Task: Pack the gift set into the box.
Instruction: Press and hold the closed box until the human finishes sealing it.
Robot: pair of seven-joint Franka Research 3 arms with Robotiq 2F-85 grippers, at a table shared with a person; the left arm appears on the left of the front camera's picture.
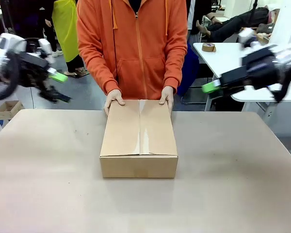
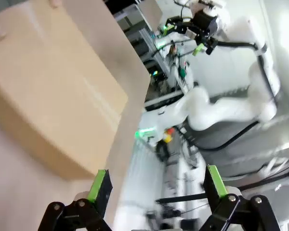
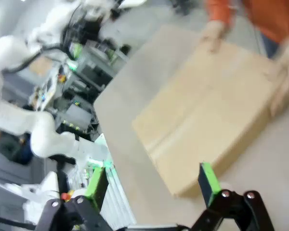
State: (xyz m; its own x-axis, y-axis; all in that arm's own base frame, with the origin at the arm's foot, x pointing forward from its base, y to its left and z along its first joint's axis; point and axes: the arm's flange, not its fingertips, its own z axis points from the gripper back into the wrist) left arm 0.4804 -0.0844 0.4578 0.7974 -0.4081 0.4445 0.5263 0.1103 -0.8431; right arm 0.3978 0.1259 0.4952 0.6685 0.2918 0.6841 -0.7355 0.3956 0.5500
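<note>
Box (image 1: 139, 133) is lying shut, long side pointing at the person, while left gripper (image 1: 62, 87) and right gripper (image 1: 209, 88) are hovering spread open either side, about equally near.

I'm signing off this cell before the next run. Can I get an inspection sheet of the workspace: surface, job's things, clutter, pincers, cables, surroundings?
Surface: table, plain tan top, with the box at its middle.
Job's things: box, flaps closed, lying flat; a person's hands rest on its far edge.
Clutter: small brown carton beyond the table's left corner.
Pincers: left pincer open, holding nothing, raised at the left; right pincer open, holding nothing, raised at the right.
Cables: black cable running along the right arm.
Surroundings: white table behind, with a tape roll on it; people farther off.
</note>
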